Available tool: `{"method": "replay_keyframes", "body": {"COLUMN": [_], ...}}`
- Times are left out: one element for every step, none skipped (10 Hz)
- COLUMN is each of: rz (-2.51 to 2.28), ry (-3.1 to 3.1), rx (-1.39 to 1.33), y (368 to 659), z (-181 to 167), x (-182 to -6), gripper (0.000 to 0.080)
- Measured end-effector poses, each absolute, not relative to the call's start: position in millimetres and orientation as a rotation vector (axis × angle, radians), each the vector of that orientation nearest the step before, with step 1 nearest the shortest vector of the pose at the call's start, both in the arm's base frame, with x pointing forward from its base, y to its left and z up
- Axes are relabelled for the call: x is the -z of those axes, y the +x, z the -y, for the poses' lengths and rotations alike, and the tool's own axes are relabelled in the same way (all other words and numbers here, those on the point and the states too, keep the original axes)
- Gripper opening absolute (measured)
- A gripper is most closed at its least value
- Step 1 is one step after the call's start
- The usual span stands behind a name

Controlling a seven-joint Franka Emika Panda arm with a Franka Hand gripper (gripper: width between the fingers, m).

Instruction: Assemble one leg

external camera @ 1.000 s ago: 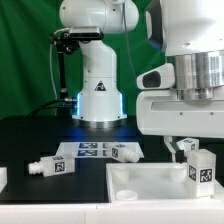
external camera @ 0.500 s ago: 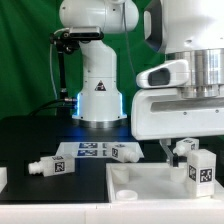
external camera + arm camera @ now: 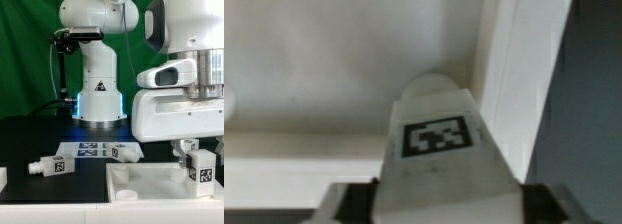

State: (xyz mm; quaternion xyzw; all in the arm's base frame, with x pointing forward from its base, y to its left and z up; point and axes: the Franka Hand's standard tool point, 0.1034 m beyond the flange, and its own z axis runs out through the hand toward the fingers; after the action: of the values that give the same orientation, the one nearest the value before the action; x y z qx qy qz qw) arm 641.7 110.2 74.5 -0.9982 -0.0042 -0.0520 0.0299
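My end effector (image 3: 192,153) was clenched on the leg (image 3: 200,170), held upright over the big white panel (image 3: 150,180) at about four o'clock, and next I needed to twist it into its corner hole.

The white arm filled the upper right of the exterior frame, its wrist pointing straight down. The gripper (image 3: 197,152) sat low at the right edge, fingers closed on the leg (image 3: 201,168). In the wrist frame, the leg (image 3: 445,150) rose between the two dark fingers (image 3: 352,202).
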Motion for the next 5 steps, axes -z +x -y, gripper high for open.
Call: {"method": "replay_keyframes", "body": {"rz": [-0.090,-0.216,-0.360,-0.541,-0.827], "ry": [-3.073,-3.063,-3.046,-3.015,-2.944], "rx": [0.157,0.152,0.147,0.137,0.114], "y": [641.6,641.7,641.7,641.9,641.2], "z": [-110.1,-109.7,-109.1,-108.3,-107.1], "x": [-74.4,-74.4,-74.4,-74.8,-74.7], "gripper": [0.0284,0.0284,0.0284,0.0284,0.0284]}}
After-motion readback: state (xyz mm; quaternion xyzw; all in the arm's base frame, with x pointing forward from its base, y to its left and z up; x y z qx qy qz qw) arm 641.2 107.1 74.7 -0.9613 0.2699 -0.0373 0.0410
